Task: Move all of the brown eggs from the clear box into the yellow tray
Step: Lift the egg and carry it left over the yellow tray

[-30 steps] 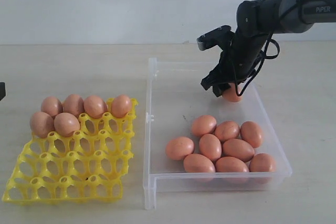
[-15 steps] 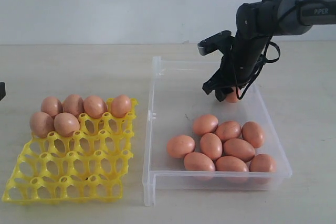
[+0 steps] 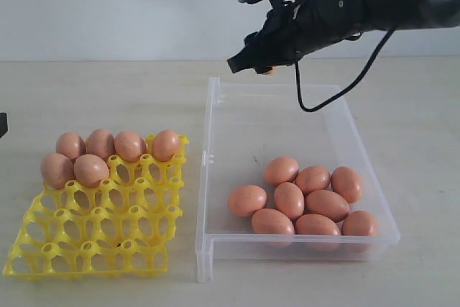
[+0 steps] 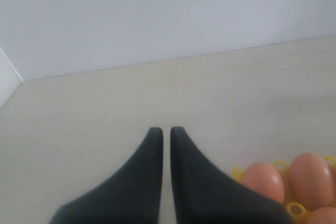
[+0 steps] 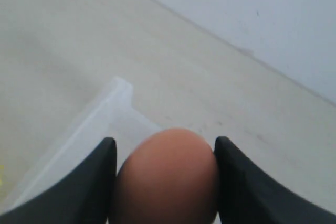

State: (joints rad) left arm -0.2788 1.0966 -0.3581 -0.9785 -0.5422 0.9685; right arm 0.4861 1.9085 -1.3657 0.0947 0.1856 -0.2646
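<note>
My right gripper [image 3: 260,68] hangs high over the far left corner of the clear box [image 3: 215,98], shut on one brown egg [image 5: 167,177]; only a sliver of that egg [image 3: 267,70] shows in the exterior view. Several brown eggs [image 3: 298,195] lie clustered at the near end of the box. The yellow tray [image 3: 100,239] stands left of the box with several eggs [image 3: 100,150] in its far cups. My left gripper [image 4: 165,129] is shut with nothing in it, high over the table beside the tray's eggs [image 4: 310,179].
The clear box corner [image 5: 118,90] lies below the held egg. The far half of the box floor [image 3: 273,124] is bare. The light table [image 3: 108,98] stretches round both containers, with a white wall behind.
My right gripper has risen out of the box with the egg and swung left and back, from above the box's right side to high over its far left corner.
</note>
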